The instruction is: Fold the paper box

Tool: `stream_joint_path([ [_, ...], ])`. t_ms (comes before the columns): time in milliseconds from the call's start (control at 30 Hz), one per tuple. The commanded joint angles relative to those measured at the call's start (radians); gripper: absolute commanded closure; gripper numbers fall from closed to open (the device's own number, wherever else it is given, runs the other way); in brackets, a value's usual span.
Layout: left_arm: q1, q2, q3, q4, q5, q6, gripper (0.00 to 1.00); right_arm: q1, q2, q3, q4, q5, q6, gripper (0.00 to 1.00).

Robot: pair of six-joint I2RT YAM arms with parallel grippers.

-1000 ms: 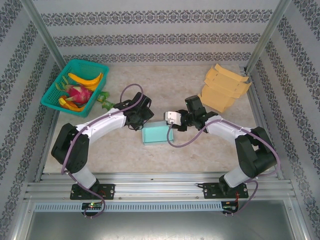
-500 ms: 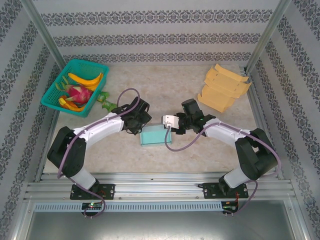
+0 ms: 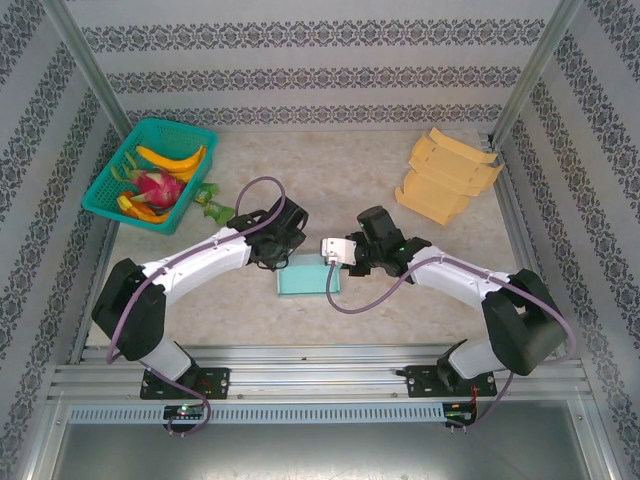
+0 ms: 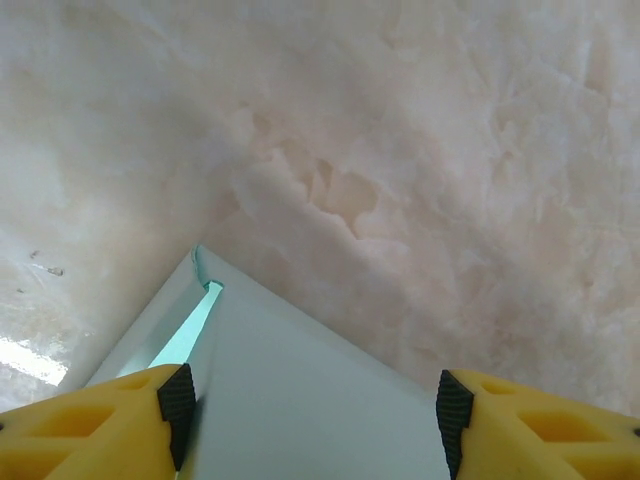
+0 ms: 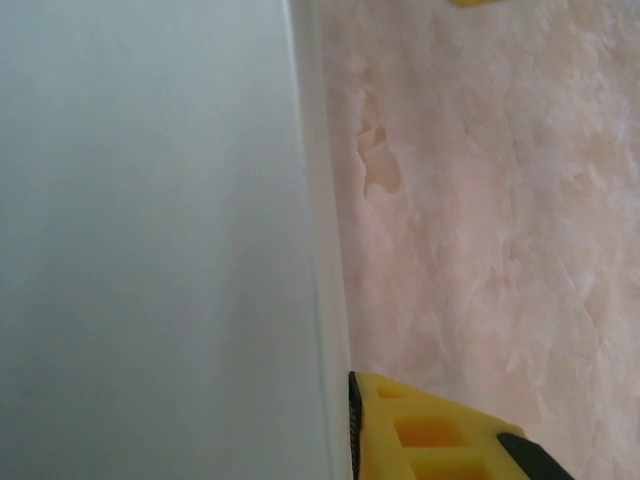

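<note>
Left gripper [image 4: 312, 400] straddles the teal paper box [image 3: 303, 282], jaws wide — right gripper [image 3: 337, 270] sits at its edge, jaws' state unclear.

Lab test cell: aluminium frame [image 3: 320, 375], patterned wallpaper walls [image 3: 320, 80], marble-look tabletop [image 3: 340, 170].

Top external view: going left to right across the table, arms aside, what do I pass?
From the left: green basket of fruit → small green item → teal paper box → stack of flat tan boxes.
</note>
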Motion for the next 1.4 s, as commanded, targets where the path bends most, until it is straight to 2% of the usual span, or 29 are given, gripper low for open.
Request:
stream_joint_path([
  [0, -0.031, 0.021, 0.062, 0.016, -0.004, -0.04, 0.33, 0.037, -0.01, -0.008, 0.046, -0.027, 0.038, 0.78],
  [167, -0.031, 0.03, 0.024, 0.028, -0.032, -0.013, 0.35, 0.036, -0.007, -0.011, 0.065, -0.015, 0.026, 0.76],
  [333, -0.031, 0.028, -0.072, 0.06, -0.062, 0.003, 0.35, 0.036, -0.014, -0.021, 0.053, 0.019, 0.001, 0.68],
  [500, -0.033, 0.01, -0.139, 0.072, -0.082, -0.014, 0.36, 0.036, -0.041, -0.027, 0.005, 0.06, -0.018, 0.67],
  [600, -0.034, 0.003, -0.172, 0.084, -0.088, -0.028, 0.36, 0.036, -0.063, -0.035, -0.029, 0.087, -0.03, 0.6],
  [700, -0.039, 0.003, -0.181, 0.083, -0.102, -0.032, 0.36, 0.034, -0.092, -0.036, -0.078, 0.131, -0.042, 0.59],
  [833, -0.044, 0.004, -0.181, 0.071, -0.127, -0.036, 0.36, 0.024, -0.156, -0.022, -0.143, 0.159, -0.013, 0.51],
  [867, -0.044, 0.005, -0.182, 0.072, -0.129, -0.036, 0.36, 0.022, -0.176, -0.021, -0.14, 0.165, 0.026, 0.5],
  [967, -0.045, 0.005, -0.181, 0.077, -0.132, -0.029, 0.36, 0.027, -0.213, -0.016, -0.051, 0.199, 0.269, 0.46],
  [1100, -0.048, 0.006, -0.181, 0.077, -0.152, -0.019, 0.36, 0.054, -0.205, 0.003, 0.022, 0.316, 0.728, 0.46],
  [1200, -0.052, 0.008, -0.179, 0.072, -0.155, -0.007, 0.36, 0.082, -0.158, 0.02, 0.016, 0.397, 0.973, 0.37],
  [1367, -0.056, 0.006, -0.197, 0.081, -0.171, 0.002, 0.36, 0.133, -0.024, 0.064, -0.022, 0.43, 1.205, 0.34],
])
